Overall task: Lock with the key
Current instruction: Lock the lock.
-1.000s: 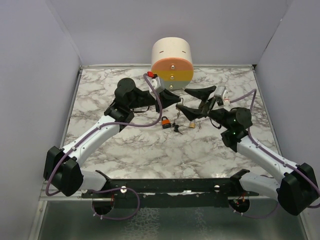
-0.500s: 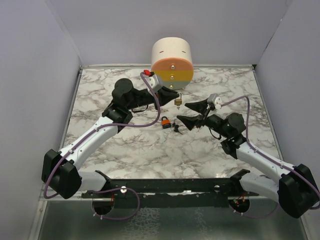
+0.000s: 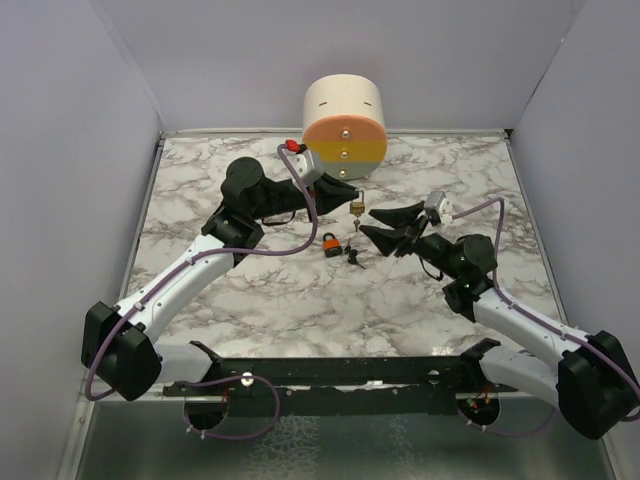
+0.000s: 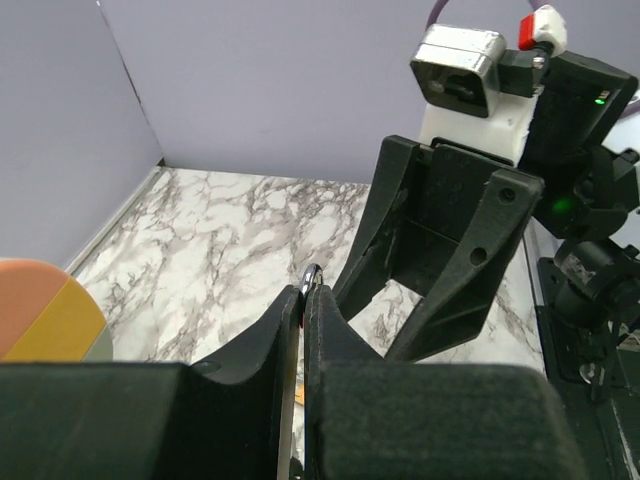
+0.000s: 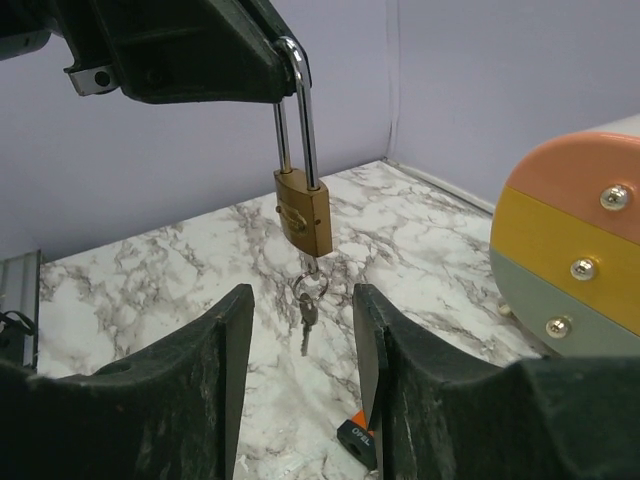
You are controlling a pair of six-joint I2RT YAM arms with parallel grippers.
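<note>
Marble surface (image 3: pixel 280 300), lilac walls (image 3: pixel 60 150) around it. My left jaws pinch the shackle of a brass padlock (image 5: pixel 303 210) and hang it in the air, and my right jaws stand apart and empty just beside it. The key (image 3: pixel 352 254) sticks out of the bottom of the brass padlock, near my right jaws.

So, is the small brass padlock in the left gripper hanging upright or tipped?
Upright: the small brass padlock hangs by its silver shackle from the shut left gripper, body straight below.

Brass-gold padlock (image 5: pixel 303 215); white table (image 3: pixel 300 300), grey marble veins; drum (image 3: pixel 344 143) striped peach, yellow, grey.
</note>
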